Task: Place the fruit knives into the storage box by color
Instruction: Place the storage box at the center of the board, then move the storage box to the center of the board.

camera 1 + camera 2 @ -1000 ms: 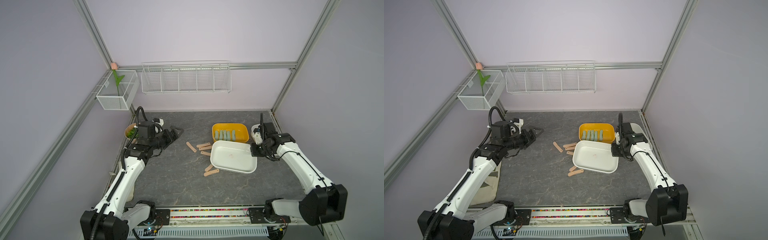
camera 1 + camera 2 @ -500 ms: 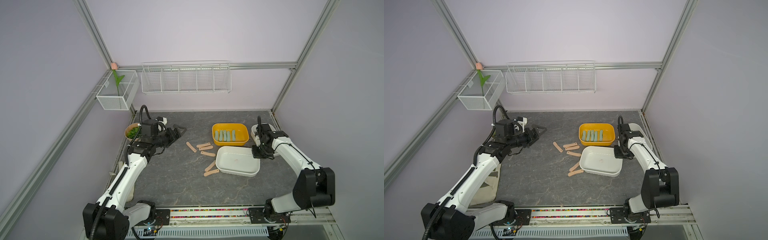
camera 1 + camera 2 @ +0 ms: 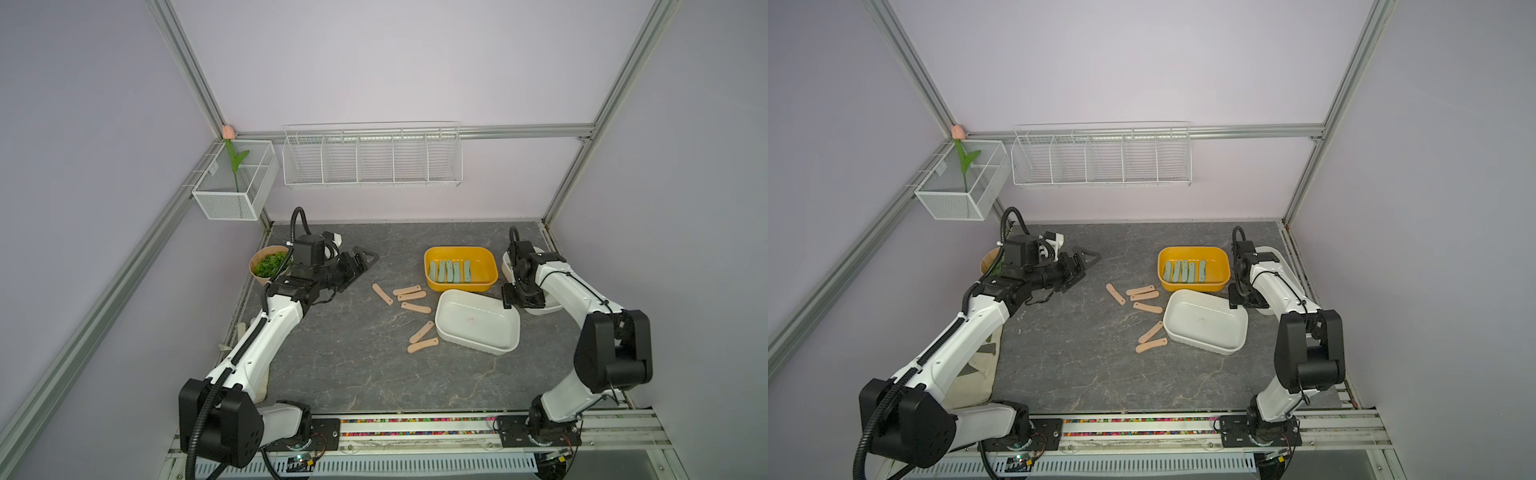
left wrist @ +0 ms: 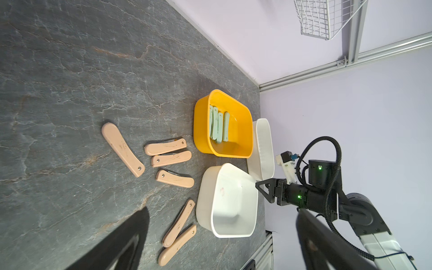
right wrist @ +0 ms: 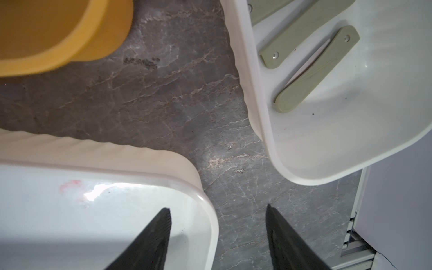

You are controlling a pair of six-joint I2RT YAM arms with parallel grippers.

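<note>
Several peach-pink fruit knives [image 3: 411,296] [image 4: 171,159] lie loose on the grey table, left of an empty white storage box [image 3: 498,347] [image 4: 233,231]. Behind it a yellow box [image 3: 489,274] holds several mint knives [image 3: 451,272]. A second white box [image 5: 350,140] at the right edge holds olive knives [image 5: 315,70]. My right gripper [image 3: 507,297] [image 5: 217,208] is open. It straddles the empty box's corner rim, one finger inside and one outside. My left gripper [image 3: 363,259] [image 4: 223,209] hangs open and empty above the table, left of the peach knives.
A paper pot of green plant [image 3: 270,266] stands at the table's left edge beside my left arm. Wire baskets [image 3: 372,156] hang on the back wall and a mesh basket with a tulip [image 3: 235,183] on the left wall. A pale glove [image 3: 971,374] lies off the table's left side.
The empty white box, held tilted by my right gripper before, now rests flat on the table. The right gripper has opened and let go of its rim. My left arm shifted slightly back.
</note>
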